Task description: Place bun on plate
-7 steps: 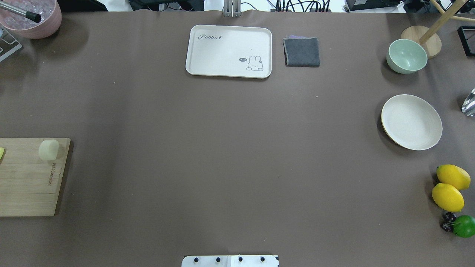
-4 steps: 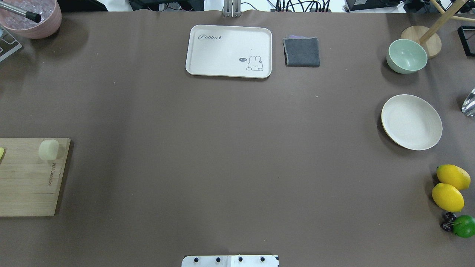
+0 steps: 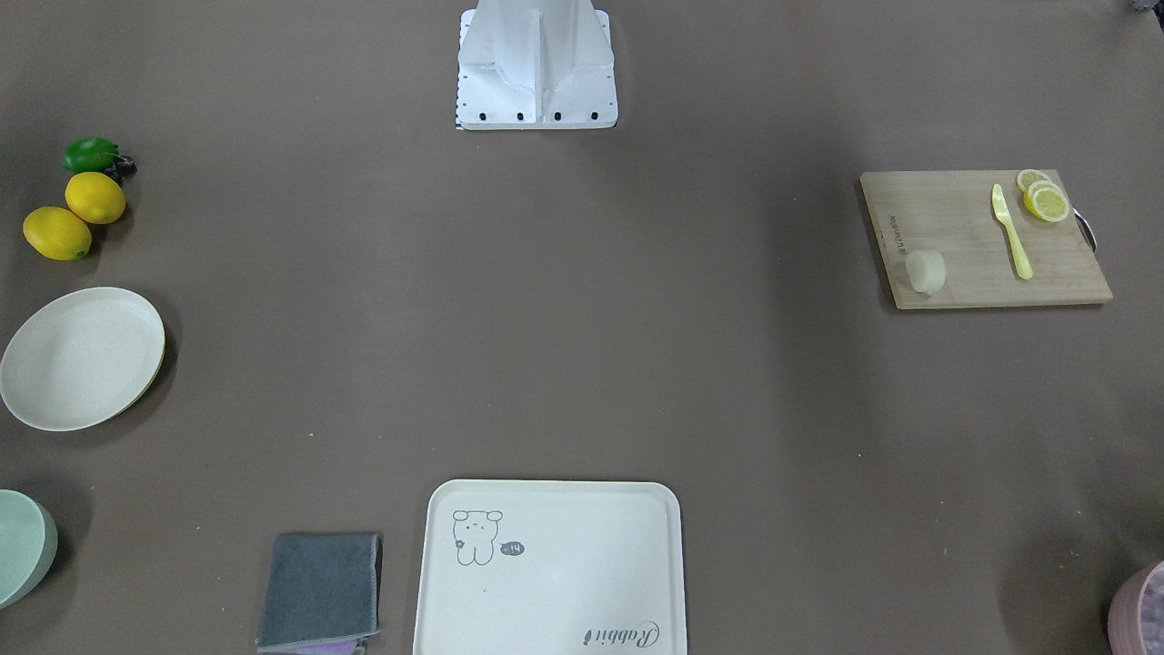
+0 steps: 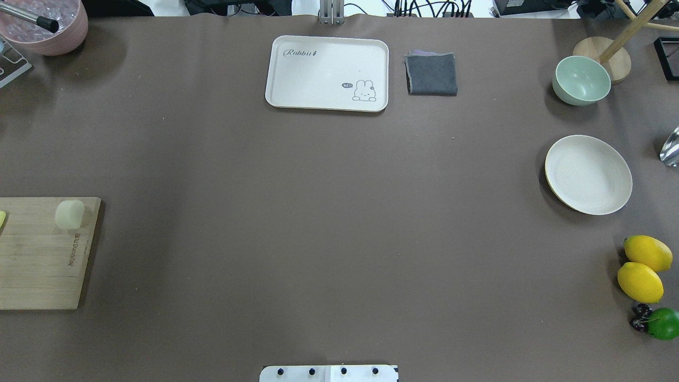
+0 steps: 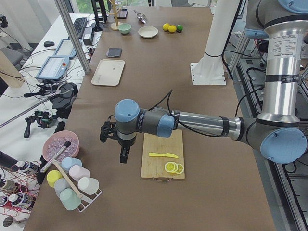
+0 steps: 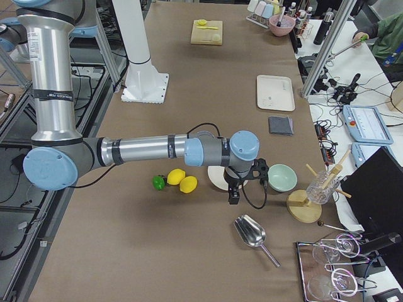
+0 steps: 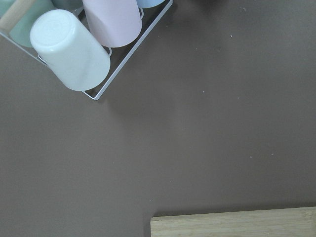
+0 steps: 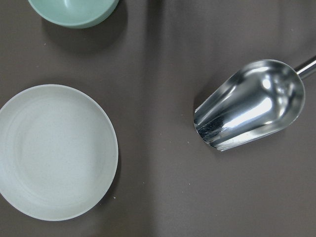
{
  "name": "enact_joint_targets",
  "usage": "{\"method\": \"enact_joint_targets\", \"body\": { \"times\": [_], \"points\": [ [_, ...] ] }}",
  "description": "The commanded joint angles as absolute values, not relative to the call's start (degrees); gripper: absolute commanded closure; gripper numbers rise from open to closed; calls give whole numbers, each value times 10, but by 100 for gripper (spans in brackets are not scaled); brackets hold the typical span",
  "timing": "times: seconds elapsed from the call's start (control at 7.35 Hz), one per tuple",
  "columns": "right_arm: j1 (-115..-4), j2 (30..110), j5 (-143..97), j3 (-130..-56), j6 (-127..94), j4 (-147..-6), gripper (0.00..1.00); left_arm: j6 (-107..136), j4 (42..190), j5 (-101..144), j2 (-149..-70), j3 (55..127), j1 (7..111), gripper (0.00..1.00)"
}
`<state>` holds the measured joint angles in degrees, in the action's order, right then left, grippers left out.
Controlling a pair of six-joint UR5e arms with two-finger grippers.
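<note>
"Bun [image 4: 69, 214] first: where is it, and how does it lie?"

"On the wooden cutting board [image 4: 37, 260] at the robot's left end of the bench [image 4: 318, 212]. It sits in the board's corner that is away from the robot and toward the bench's middle. It looks to lie on its curved side, with its axis roughly along the bench's length and one flat end toward the board's nearby edge."

"What shares the board?"

"A pale yellow knife [image 3: 1011, 232] and a few lemon slices [image 3: 1044, 198], both toward the board's outer end and apart from the bun."

"And the plate [image 4: 589, 175]?"

"At the robot's right end, well apart from the bun, with the long brown stretch between them. A pale green bowl [image 4: 581, 79] sits just beyond it. Two lemons [image 4: 640, 282] and a lime [image 4: 663, 323] lie on its robot side, and a metal scoop [image 8: 249, 103] lies out past it. The rabbit tray [image 4: 327, 73] and a folded grey cloth [image 4: 431, 74] lie at the far edge, off the line from board to plate."

"The hands?"

"The left hand [image 5: 124, 156] hangs over the bench just beside the board, on the side toward a rack of cups [image 5: 72, 187] and a pink bowl of ice [image 5: 60, 147]. The right hand [image 6: 233, 196] hangs by the plate and the green bowl. Both show only in the side views, so I cannot tell whether either is open or closed."

"The room?"

"A brown covering lies over the whole bench. The white pedestal [image 3: 536, 68] stands at the robot's edge, and a side desk [image 5: 53, 67] with screens and cables runs along the far side."
</note>
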<state>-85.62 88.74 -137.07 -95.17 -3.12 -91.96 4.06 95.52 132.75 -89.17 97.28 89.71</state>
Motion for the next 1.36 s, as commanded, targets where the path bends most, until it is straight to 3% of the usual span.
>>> {"method": "enact_joint_targets", "body": {
  "times": [0.0,0.27,0.54,0.95,1.09,1.22],
  "points": [
    [-800,891,-1367,-910,-157,-782,0,41,956,1331,-886,975,898,2],
    [-748,886,-1344,-849,-235,-661,0,41,962,1332,-869,992,901,2],
    [-679,886,-1310,-839,-341,-589,0,42,987,1332,-868,989,901,2],
    [-659,887,-1281,-788,-352,-528,0,41,995,1332,-868,985,901,2],
    [-659,890,-1281,-789,-352,-525,6,41,995,1332,-868,984,901,2],
    [-659,892,-1281,-787,-352,-519,61,40,995,1332,-868,983,901,2]
  ]
}}
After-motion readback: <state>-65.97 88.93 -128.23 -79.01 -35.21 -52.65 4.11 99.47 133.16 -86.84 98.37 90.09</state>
